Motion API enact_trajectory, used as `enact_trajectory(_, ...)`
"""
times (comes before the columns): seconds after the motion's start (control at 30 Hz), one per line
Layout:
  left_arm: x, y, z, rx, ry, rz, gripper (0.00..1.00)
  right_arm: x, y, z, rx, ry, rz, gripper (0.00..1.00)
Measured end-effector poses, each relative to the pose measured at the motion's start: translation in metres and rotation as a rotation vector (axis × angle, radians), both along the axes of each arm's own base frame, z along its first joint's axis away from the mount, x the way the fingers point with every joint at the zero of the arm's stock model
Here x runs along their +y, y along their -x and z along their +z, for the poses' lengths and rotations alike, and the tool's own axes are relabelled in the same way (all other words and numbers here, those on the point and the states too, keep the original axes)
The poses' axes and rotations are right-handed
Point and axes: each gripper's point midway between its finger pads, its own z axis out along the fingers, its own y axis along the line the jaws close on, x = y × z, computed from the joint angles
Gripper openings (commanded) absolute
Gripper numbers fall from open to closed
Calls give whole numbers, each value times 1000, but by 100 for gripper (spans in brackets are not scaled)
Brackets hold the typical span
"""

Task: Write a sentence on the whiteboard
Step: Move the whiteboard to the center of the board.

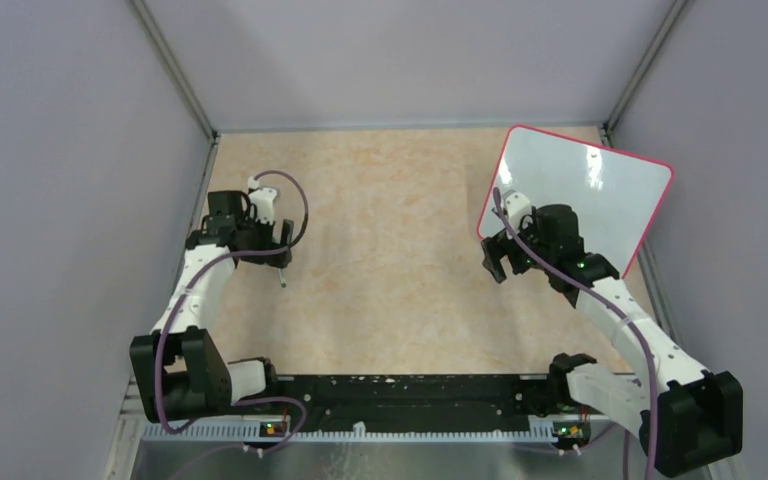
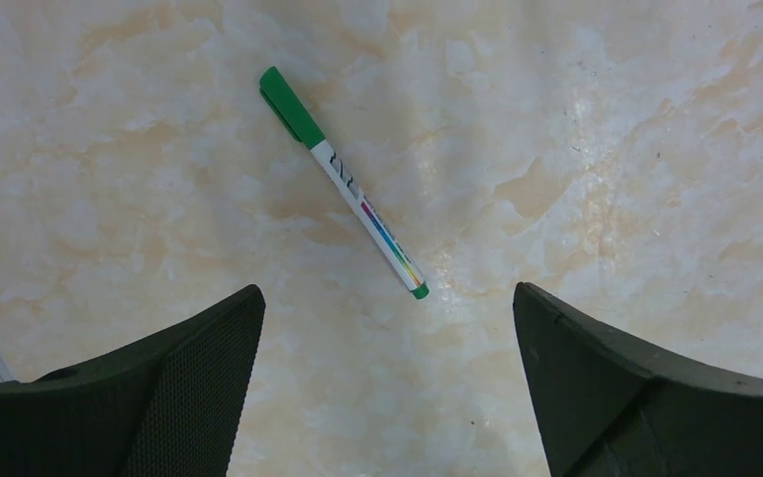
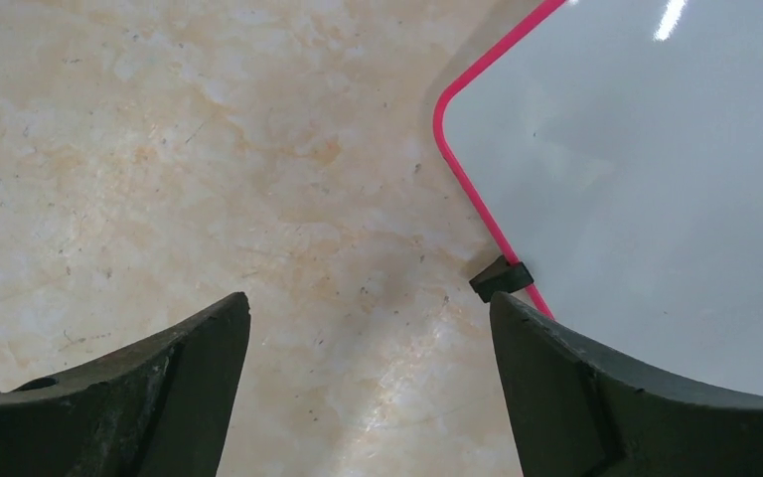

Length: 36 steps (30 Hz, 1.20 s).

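The whiteboard (image 1: 600,185), glossy white with a red-pink frame, lies blank at the back right of the table. It also shows in the right wrist view (image 3: 656,189), with a black clip foot (image 3: 502,278) on its near-left edge. My right gripper (image 1: 505,265) is open and empty over the table just beside that edge (image 3: 370,303). A white marker with a green cap (image 2: 348,184) lies on the table, also a small sliver in the top view (image 1: 282,279). My left gripper (image 1: 278,250) is open and empty above the table, the marker's tail end just ahead of its fingertips (image 2: 387,298).
Grey walls enclose the marbled beige table (image 1: 390,230) on the left, back and right. A black rail (image 1: 410,390) with the arm bases runs along the near edge.
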Motion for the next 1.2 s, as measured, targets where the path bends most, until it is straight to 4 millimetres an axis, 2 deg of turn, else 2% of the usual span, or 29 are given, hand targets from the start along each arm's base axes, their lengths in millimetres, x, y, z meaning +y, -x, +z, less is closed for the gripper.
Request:
enact_trajectory(0.2, 4, -4, 2, -10, -3, 50, 99, -14, -6, -2, 36, -29, -184, 77)
enact_trajectory(0.33, 6, -7, 5, -21, 2, 87, 99, -28, -7, -12, 91, -37, -351, 72)
enact_trajectory(0.63, 7, -13, 9, -39, 22, 129, 99, -52, -9, -31, 127, -50, -609, 66)
enact_trajectory(0.77, 6, -14, 10, -42, 28, 137, 99, -56, -15, -42, 146, -38, -667, 60)
enact_trajectory(0.9, 6, -14, 10, -42, 33, 142, 99, -58, -18, -63, 198, -9, -712, 54)
enact_trajectory(1.03, 6, -14, 12, -47, 37, 146, 99, -58, -20, -81, 245, 11, -736, 51)
enact_trajectory(1.2, 6, -15, 19, -72, 38, 150, 99, -56, -32, -90, 248, 13, -759, 51)
